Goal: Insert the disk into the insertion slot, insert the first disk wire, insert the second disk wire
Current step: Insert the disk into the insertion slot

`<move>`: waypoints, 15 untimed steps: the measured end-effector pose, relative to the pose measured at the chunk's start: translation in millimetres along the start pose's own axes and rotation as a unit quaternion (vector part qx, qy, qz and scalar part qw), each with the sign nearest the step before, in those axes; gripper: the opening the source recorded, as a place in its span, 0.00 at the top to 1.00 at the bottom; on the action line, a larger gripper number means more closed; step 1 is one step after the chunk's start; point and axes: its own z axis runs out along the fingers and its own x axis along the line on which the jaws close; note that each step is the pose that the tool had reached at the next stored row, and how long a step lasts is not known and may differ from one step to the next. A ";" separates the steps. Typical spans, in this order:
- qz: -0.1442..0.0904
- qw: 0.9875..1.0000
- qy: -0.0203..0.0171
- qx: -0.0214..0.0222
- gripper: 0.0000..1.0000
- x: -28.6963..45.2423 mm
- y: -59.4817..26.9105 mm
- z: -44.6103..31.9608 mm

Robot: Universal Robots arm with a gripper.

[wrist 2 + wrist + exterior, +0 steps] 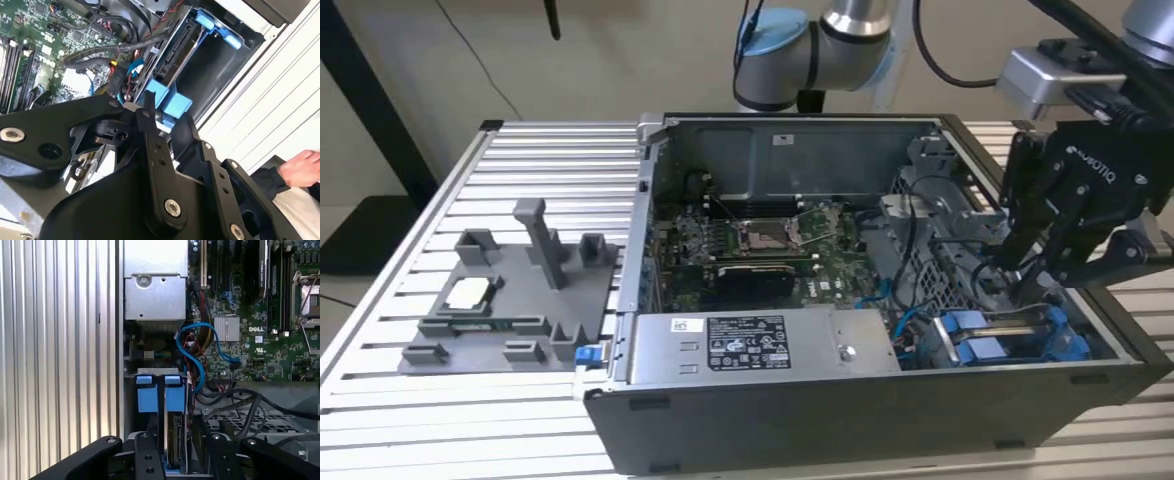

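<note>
Slats of bare aluminium made up the worktop, and at the exterior view's left a grey plastic fixture tray lay flat on it. To its right an open computer case rested on the slats. A grey labelled power-supply box ran along its near wall, with a green motherboard behind that. Farther right, in the case's near corner, sat the insertion slot, a dark metal bay flanked by blue tabs. In the first wrist view the disk stood on edge inside that bay, its blue carrier frame about level with the bay's rim. A blue cable curled just beside it over the board. The gripper hung just above the slot at the exterior view's right. Its fingers were released and spread, one on each side of the disk's upper edge; whether a pad touched the frame could not be told. A person's hand showed beyond the case in the second wrist view.
</note>
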 end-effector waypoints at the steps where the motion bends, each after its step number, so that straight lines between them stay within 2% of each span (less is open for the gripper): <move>1: 0.000 1.000 0.000 0.000 0.59 0.0 0.1 -1.7; 4: 0.000 1.000 0.000 0.000 0.59 0.0 0.4 -8.7; 8: 0.000 1.000 0.000 0.000 0.59 -2.6 1.4 -10.0; 11: 0.000 1.000 0.000 0.000 0.59 -8.7 2.0 -10.0; 13: 0.000 1.000 -0.002 0.000 0.59 -14.1 2.3 -10.0; 15: 0.000 1.000 -0.006 0.000 0.59 -18.5 2.4 -10.0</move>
